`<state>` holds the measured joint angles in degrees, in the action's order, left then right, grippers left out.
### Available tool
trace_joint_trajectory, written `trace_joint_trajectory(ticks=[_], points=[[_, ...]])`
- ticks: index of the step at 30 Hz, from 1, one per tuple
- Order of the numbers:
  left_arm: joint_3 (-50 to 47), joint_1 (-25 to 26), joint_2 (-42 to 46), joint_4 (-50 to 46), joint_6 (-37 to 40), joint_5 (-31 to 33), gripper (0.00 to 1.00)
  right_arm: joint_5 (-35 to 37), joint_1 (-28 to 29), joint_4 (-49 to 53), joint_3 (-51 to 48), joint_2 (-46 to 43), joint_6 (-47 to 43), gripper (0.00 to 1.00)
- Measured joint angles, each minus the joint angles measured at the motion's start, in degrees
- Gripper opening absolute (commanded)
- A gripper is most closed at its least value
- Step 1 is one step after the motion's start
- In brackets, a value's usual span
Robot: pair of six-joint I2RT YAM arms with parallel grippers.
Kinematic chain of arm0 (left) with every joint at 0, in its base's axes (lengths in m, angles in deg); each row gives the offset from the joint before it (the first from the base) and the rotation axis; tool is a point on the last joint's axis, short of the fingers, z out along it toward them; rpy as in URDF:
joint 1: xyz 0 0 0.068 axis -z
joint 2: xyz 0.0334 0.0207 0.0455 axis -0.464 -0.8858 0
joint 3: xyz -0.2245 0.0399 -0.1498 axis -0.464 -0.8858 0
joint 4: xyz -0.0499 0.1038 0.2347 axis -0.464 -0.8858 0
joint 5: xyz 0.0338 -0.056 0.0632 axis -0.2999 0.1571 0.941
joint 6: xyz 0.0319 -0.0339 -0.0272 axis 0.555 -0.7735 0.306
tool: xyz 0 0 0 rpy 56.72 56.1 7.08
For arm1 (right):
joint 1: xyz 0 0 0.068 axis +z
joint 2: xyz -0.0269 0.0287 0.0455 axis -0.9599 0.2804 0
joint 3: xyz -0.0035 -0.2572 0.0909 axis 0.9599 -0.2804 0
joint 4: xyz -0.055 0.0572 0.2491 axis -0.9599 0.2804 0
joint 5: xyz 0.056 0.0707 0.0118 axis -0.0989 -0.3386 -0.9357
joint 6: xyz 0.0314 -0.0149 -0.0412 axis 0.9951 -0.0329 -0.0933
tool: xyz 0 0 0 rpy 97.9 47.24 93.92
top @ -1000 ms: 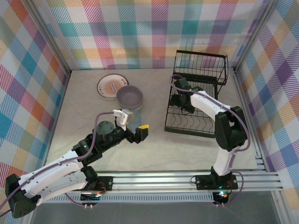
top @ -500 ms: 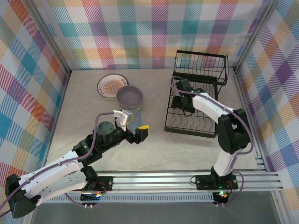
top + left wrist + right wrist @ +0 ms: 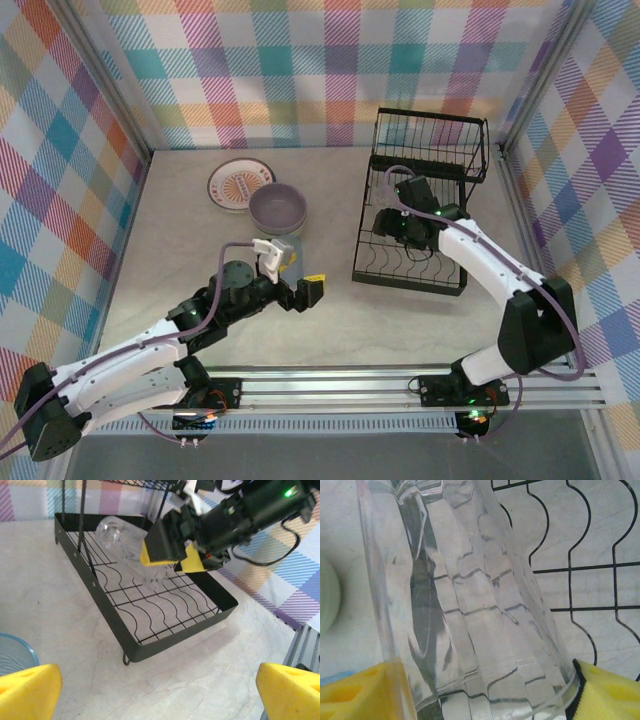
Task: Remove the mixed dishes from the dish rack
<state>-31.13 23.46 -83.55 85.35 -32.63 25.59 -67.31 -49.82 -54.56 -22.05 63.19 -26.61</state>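
Note:
A clear glass tumbler (image 3: 125,540) lies on its side in the lower tray of the black wire dish rack (image 3: 405,282). My right gripper (image 3: 393,225) reaches into the tray, and its yellow pads (image 3: 192,562) press both sides of the tumbler's (image 3: 470,605) wide end, so it is shut on it. My left gripper (image 3: 298,272) hovers wide open over the table left of the rack, holding nothing. The sunburst plate (image 3: 238,182) and lavender bowl (image 3: 277,206) rest on the table at the back left. A clear, blue-tinted cup stands below the left wrist.
The rack's raised upper basket (image 3: 430,135) stands behind the right gripper. The rack's near rim (image 3: 175,640) lies close ahead of my left gripper. Plaid walls close in the table on three sides. A metal rail (image 3: 400,385) runs along the near edge.
The right arm's elbow has swung out to the right while its jaws narrowed onto the tumbler. The left gripper has shifted slightly right, staying open.

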Motion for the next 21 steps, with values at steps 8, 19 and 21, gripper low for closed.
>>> trace_joint_trajectory(ticks=[8,19,21], points=[[-7.9,2.8,-9.0,17.9,0.4,-0.8,0.95,-5.6,-1.4,-1.3,-4.2,-7.6,7.4,0.7],[-5.8,9.6,-29.7,43.3,6.0,3.3,0.93,-13.1,-3.8,-4.6,-9.1,-16.6,18.5,0.69],[-4.3,10.2,-33.5,47.4,6.7,4.9,0.92,-13.7,-3.8,-4.9,-9.7,-18.4,20.0,0.69]])
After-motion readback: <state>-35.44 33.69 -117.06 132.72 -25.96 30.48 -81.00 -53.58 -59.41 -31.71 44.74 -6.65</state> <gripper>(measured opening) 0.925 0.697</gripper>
